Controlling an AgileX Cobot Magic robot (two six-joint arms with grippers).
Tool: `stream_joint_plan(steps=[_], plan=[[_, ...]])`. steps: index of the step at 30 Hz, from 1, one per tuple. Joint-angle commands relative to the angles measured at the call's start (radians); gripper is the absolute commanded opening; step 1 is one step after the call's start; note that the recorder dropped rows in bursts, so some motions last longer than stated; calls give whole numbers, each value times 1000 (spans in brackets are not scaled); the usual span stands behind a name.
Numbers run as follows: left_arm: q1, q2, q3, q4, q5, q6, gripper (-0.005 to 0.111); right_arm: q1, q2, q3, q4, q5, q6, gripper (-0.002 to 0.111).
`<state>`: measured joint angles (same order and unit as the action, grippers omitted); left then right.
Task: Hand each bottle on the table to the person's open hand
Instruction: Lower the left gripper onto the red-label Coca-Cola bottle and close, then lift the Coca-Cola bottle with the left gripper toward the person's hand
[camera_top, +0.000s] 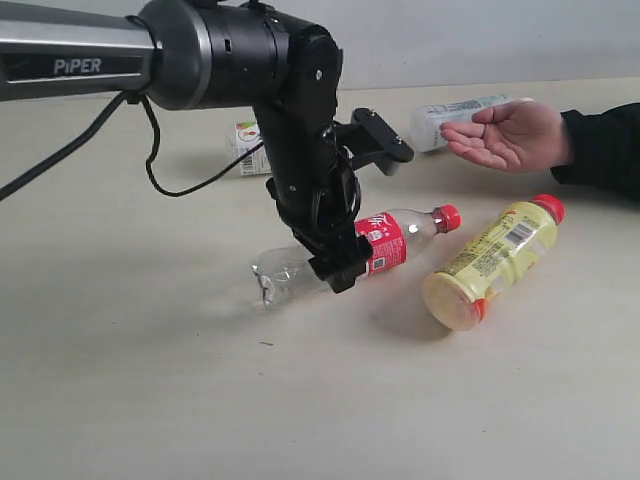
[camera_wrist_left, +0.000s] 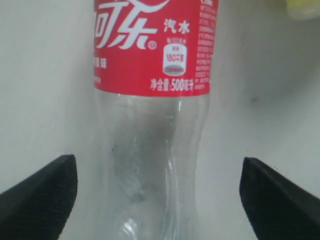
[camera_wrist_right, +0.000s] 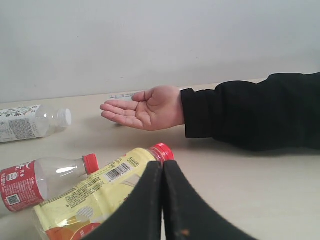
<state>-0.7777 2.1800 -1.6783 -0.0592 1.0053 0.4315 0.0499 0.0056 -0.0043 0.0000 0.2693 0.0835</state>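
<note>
The left black gripper (camera_top: 338, 268) is angled steeply down from its bent wrist over the clear plastic bottle with red label and cap (camera_top: 390, 240), which lies on its side on the pale beige table (camera_top: 150, 390) — the jaws are spread wide on either side of its waist, clear of it. The right black gripper (camera_wrist_right: 162, 167) is pressed together near the yellow red-capped bottle (camera_wrist_right: 100, 192). The bare hand with black sleeve (camera_top: 505, 135) is held palm up — fingers loosely curled.
</note>
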Motion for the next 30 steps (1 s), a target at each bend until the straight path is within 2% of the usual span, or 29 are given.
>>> stream_joint_plan(steps=[1,13,16,19,22,23,24,30], plan=[[-4,29,-8,4,-32,6,84,-3,-6,4,0,-5,0,0],[-4,69,-8,6,-59,9,81,-3,-6,4,0,-5,0,0],[-4,69,-8,6,-50,2,67,-3,-6,4,0,-5,0,0],[-4,69,-8,6,-45,-2,45,-3,-6,4,0,-5,0,0],[-4,69,-8,6,-40,-6,20,-3,-6,4,0,-5,0,0],[-4,69,-8,6,-26,-7,3,-3,-6,4,0,-5,0,0],[-4,69,-8,6,-16,-7,0,-3,-6,4,0,-5,0,0],[-4,48,-8,6,12,-51,0,-3,-6,4,0,-5,0,0]])
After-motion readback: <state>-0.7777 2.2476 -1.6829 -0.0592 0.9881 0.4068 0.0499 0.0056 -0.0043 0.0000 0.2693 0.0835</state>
